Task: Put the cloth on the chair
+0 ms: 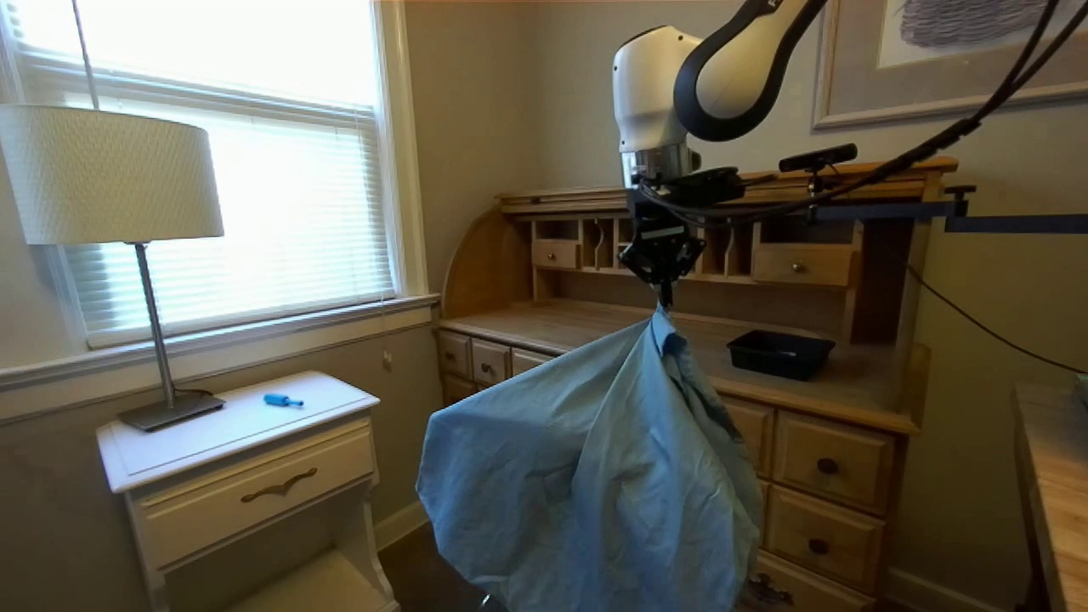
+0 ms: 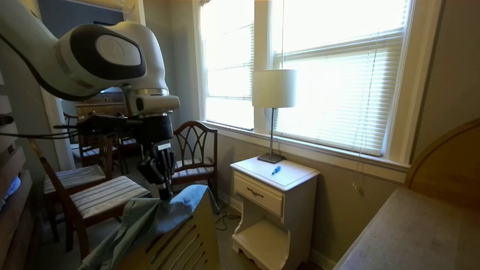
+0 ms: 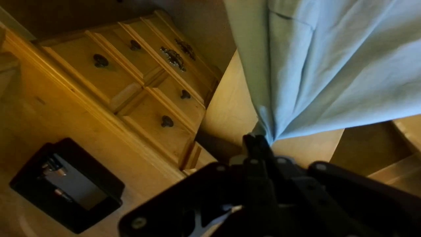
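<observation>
1. Handling the cloth (image 1: 586,476) calls for little force: it appears light, soft and limp, unlikely to break. Expect the broad left-hand spread to swing and refold with every motion.
2. At the peak, right of that spread, the gripper (image 1: 664,297) is clamped on a narrow, gathered pinch of the cloth. This hold should bear the weight, yet is likely to give little control over the hanging edges.
3. Down the right side, deep folds run from the pinch. If a flatter lay is wanted, take hold at a free edge or corner, clear of the bunched point.
4. An exterior view shows, at left, a striped-seat chair (image 2: 107,197); then, rightward, the cloth draped over the upper edge of a slatted wooden panel (image 2: 205,225), probably the back of the target chair. In an exterior view the cloth (image 1: 544,510) hides this panel.
5. The wrist view adds, at left, a fuller look into a black tray (image 3: 93,172) with small items (image 3: 61,193), too blurred to name; then, rightward, a plain wooden surface (image 3: 227,105) behind the cloth, probably the same chair, seat or back unclear.
</observation>
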`<state>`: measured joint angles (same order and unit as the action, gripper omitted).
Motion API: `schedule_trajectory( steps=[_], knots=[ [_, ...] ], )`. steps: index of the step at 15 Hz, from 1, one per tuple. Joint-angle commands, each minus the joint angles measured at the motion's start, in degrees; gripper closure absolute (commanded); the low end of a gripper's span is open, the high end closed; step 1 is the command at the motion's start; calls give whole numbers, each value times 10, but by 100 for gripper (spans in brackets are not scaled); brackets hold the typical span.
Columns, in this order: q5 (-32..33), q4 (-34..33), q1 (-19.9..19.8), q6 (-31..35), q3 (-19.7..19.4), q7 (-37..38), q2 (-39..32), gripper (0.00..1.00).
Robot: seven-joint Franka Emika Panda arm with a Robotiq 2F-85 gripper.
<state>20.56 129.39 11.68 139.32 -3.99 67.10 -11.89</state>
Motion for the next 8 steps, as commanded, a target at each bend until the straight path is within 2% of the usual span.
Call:
schedule_trajectory(
  steps=[1,5,6,7,8],
  knots=[
    [25,9,-18,-12,-20,95,11,100],
    [15,2,-47,-28,-43,167,-10,100],
    [-40,-3,-61,-30,-31,147,-17,100],
    [-79,3,-75,-7,-16,95,-18,100],
    [-29,4,-63,-18,-29,125,-13,99]
  ],
)
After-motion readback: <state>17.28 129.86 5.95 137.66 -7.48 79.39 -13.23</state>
